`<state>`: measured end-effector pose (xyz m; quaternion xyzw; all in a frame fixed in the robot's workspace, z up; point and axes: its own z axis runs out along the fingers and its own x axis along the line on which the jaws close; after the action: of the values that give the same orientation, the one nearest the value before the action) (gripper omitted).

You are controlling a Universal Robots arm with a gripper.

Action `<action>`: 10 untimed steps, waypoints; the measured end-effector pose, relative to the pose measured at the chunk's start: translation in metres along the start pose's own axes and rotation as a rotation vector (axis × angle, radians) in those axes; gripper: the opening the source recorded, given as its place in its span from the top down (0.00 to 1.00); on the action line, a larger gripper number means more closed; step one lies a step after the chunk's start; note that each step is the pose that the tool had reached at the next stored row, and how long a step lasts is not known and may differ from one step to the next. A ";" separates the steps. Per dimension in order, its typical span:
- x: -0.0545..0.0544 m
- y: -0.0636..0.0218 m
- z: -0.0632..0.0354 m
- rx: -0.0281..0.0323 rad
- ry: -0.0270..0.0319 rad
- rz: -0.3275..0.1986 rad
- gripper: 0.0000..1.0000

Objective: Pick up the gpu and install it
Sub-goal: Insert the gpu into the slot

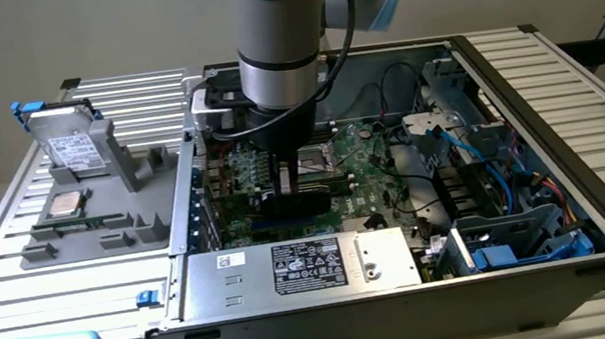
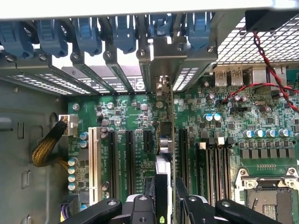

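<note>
The gpu (image 2: 163, 184) shows edge-on in the wrist view, standing upright over the green motherboard (image 2: 224, 130). Its silvery end bracket (image 2: 162, 86) points at the case's rear slot openings. It hangs in line with the black expansion slots (image 2: 130, 158); whether it touches one I cannot tell. My gripper (image 2: 164, 210) is shut on the card, a black finger (image 2: 142, 207) on each side. In the exterior view my gripper (image 1: 294, 179) reaches down into the open computer case (image 1: 578, 189), with the dark gpu (image 1: 303, 193) just below it, above the board.
Blue retaining clips (image 2: 121, 32) line the rear slot covers. Red and black wires (image 2: 271, 60) and the processor socket (image 2: 268, 196) lie beside the card. A power supply (image 1: 303, 268) fills the case's near side. A grey holder (image 1: 92, 219) with a hard drive (image 1: 72, 149) stands at the exterior view's left.
</note>
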<state>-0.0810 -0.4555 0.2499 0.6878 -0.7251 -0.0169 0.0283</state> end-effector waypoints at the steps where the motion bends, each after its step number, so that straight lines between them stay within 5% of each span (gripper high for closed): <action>1: 0.000 0.0000 0.0001 0.0002 0.0007 0.000 0.72; 7: 0.000 0.0000 0.0003 0.0014 0.0145 -0.003 0.72; 10: 0.000 0.0000 0.0003 0.0014 0.0149 -0.005 0.72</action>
<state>-0.0810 -0.4554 0.2496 0.6897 -0.7233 -0.0113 0.0332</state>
